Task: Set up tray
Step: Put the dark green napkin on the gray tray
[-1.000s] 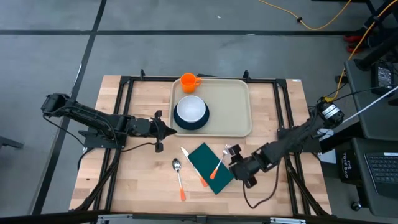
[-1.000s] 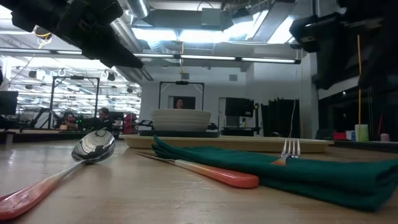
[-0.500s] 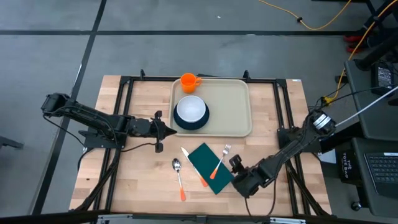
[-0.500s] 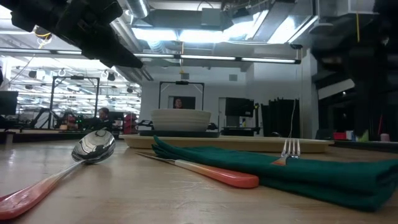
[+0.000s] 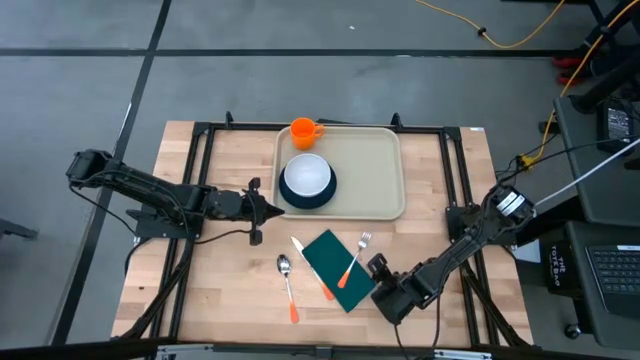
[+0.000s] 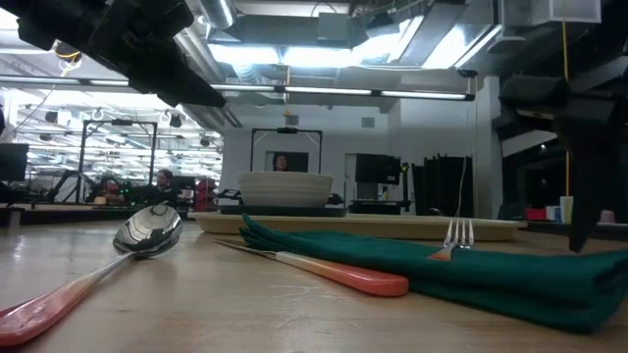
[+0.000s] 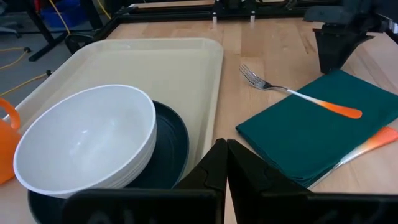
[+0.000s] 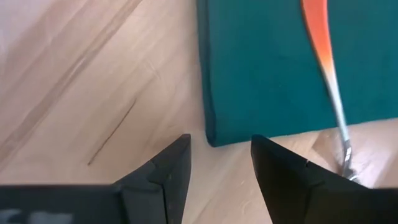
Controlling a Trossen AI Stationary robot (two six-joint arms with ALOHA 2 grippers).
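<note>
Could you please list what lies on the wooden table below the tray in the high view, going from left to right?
Spoon → knife → green napkin with the fork lying across it → right hand, open, at the napkin's right corner.

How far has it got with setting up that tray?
Partly done: the bowl sits on a plate on the tray, with the cup at the tray's far edge. The open right hand hovers at the napkin's corner; the left hand is shut beside the tray. Fork, knife and spoon remain off it.
</note>
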